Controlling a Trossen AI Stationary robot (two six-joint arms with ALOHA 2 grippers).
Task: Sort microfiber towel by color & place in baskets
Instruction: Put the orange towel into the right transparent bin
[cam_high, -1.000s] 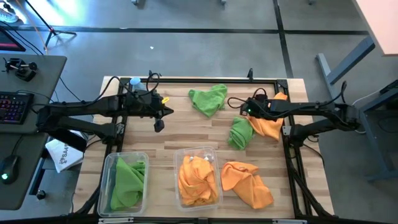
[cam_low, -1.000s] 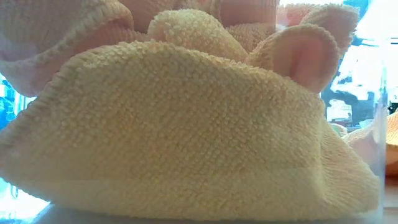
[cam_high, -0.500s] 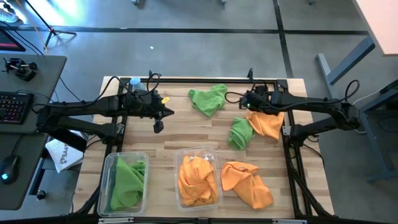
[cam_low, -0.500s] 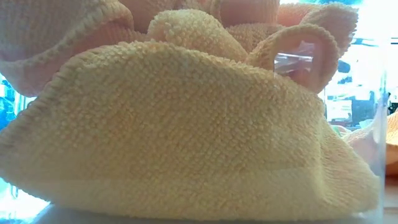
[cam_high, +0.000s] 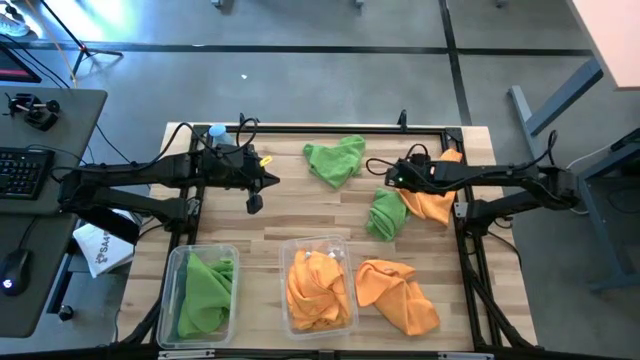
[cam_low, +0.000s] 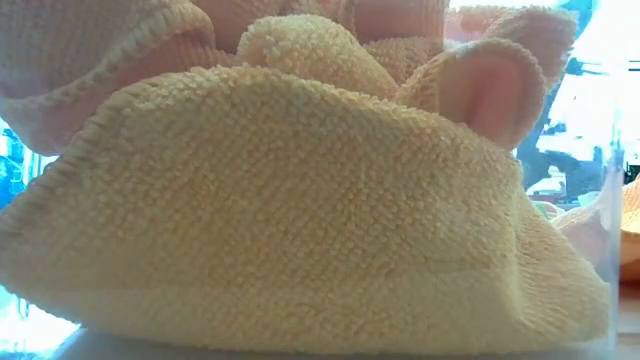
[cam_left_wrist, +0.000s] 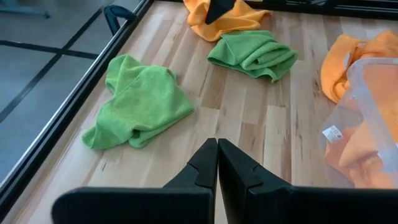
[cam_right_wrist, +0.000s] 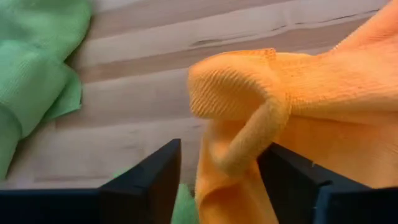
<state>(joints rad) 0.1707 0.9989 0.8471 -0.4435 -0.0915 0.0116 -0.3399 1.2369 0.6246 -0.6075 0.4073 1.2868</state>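
Right pincer down on an orange towel at the far right of the desk

My right pincer (cam_right_wrist: 217, 180) sits on the orange towel (cam_high: 432, 200) at the far right of the desk (cam_high: 300, 215), fingers (cam_right_wrist: 146, 180) spread wide with a raised fold of that cloth between them, not clamped on it. Just left of it lies a bunched green towel (cam_high: 386, 213), and another green towel (cam_high: 336, 158) is by the far edge. My left pincer (cam_left_wrist: 217, 168) hangs pinched shut, holding nothing, over the far left of the desk. Near edge: the left basket (cam_high: 172, 300) has green cloth inside, the middle basket (cam_high: 348, 262) has orange cloth, and one more orange towel (cam_high: 398, 293) lies loose just right of it.
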